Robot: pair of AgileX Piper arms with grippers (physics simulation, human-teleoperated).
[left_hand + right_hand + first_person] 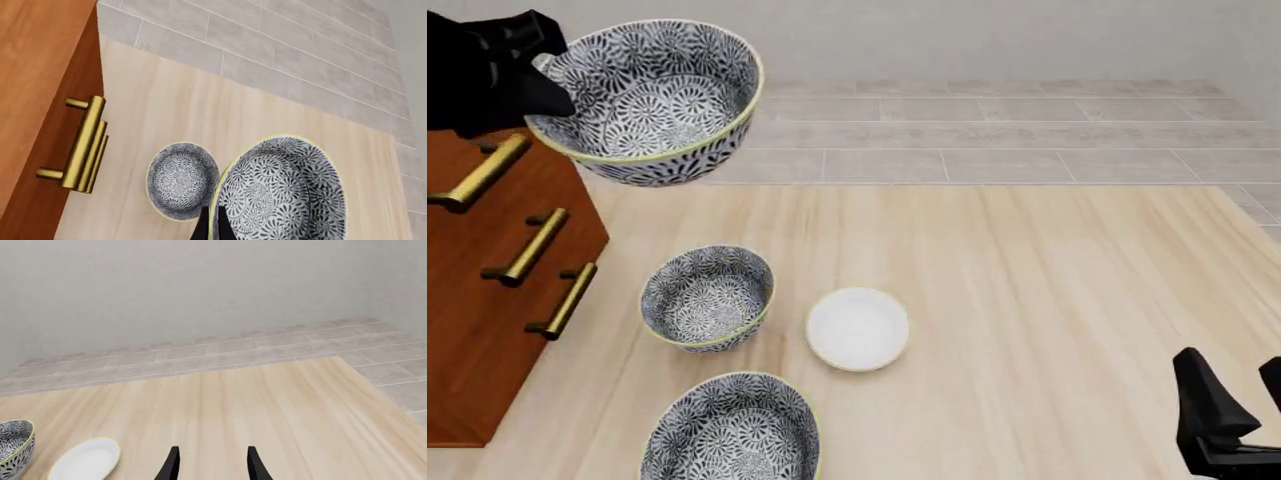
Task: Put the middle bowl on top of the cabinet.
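Note:
The middle bowl [647, 100], floral dark grey and white with a pale yellow rim, hangs high in the air at the far left. My left gripper [541, 70] is shut on its rim. The bowl sits just right of the upper front of the reddish-brown cabinet [487, 300]. In the left wrist view the held bowl [280, 195] fills the lower part, with the fingertips [215, 227] pinching its rim, beside the cabinet [40, 100]. My right gripper [1241, 390] [212, 462] stands open and holds nothing near the front right of the table.
Two lookalike floral bowls stay on the table, one [707, 297] [181, 180] beside the cabinet and one [731, 430] at the front edge. A plain white dish [857, 328] [85, 460] lies right of them. Brass handles [527, 245] [83, 145] stick out of the cabinet front.

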